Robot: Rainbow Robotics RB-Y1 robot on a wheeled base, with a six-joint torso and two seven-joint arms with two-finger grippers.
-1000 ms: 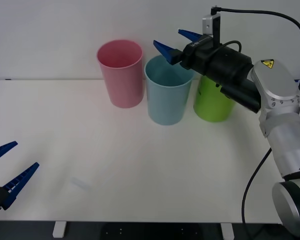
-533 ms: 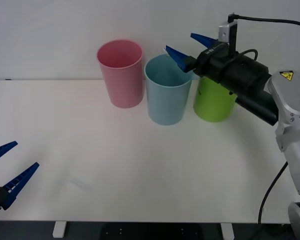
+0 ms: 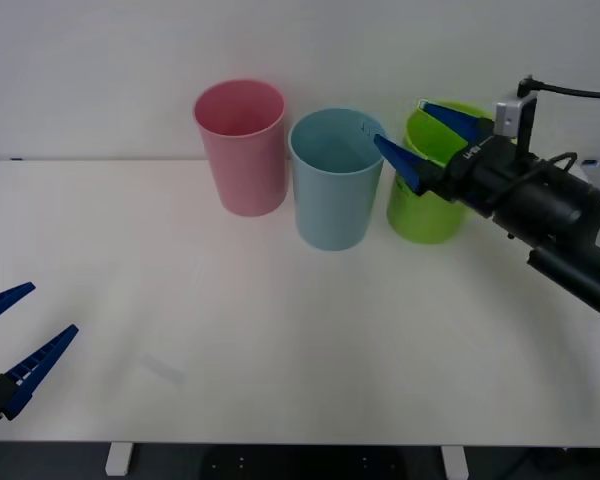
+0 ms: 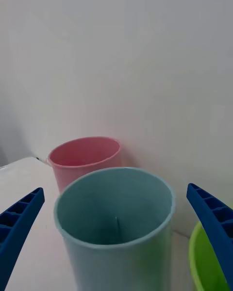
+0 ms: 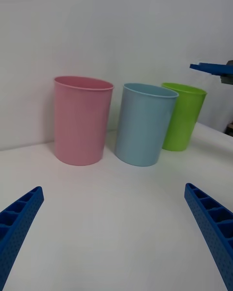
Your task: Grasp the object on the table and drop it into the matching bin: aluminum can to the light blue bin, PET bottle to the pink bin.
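Starting at the far edge of the white table (image 3: 280, 330), find three tall cup-shaped bins upright in a row: the pink bin (image 3: 243, 160) on the left, the light blue bin (image 3: 332, 195) in the middle and set slightly nearer, and a lime green bin (image 3: 420, 215) on the right, each just beside the next. Look next to the right gripper (image 3: 400, 122), held up off the tabletop in front of the lime green bin's rim and pointing towards the light blue bin, with one blue ribbed finger reaching the light blue rim's right side. Note its jaws spread wide with nothing between them; see the same from the right wrist camera, with the fingers (image 4: 19, 223) far apart on either side of the light blue bin's mouth. Peering into that bin from there, make out a dim, pale interior and a faint vertical line low on the wall, perhaps a seam; cannot tell what, if anything, lies at the bottom. Turn then to the left gripper (image 3: 52, 309), low at the near left corner of the table, well apart from the bins, jaws likewise splayed wide and holding nothing, fingers (image 5: 208, 223) aimed across bare tabletop towards the row.
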